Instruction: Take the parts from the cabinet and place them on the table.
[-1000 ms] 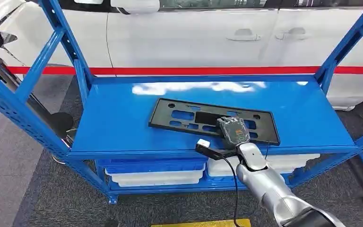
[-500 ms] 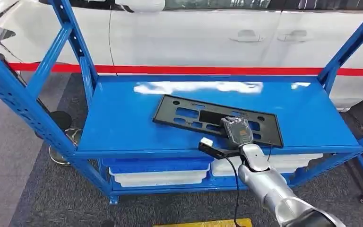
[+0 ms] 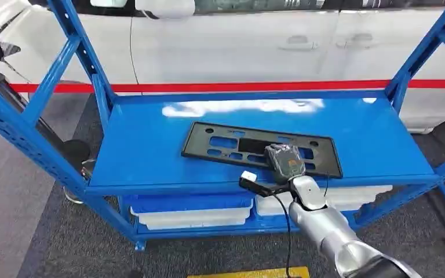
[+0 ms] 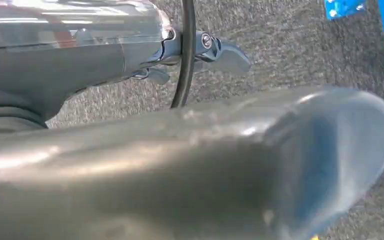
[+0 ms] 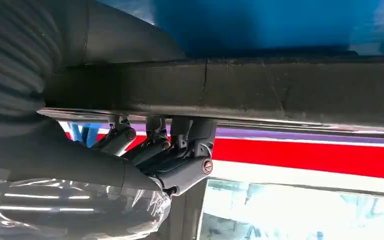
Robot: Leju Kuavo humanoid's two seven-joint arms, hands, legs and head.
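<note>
Bright, glare on shelf point(image 3: 243, 107) (wrist views blurred).

A: What sort of place is shown?

B: A car workshop or assembly floor. A white car point(image 3: 255, 40) with door handles stands just behind a blue steel rack point(image 3: 150, 150).

A: What else shows it?

B: Stacked white and blue bins point(image 3: 191, 211) under the rack's shelf, a red stripe point(image 3: 237, 87) beyond its far edge, and grey carpeted flooring point(image 3: 11, 208).
</note>
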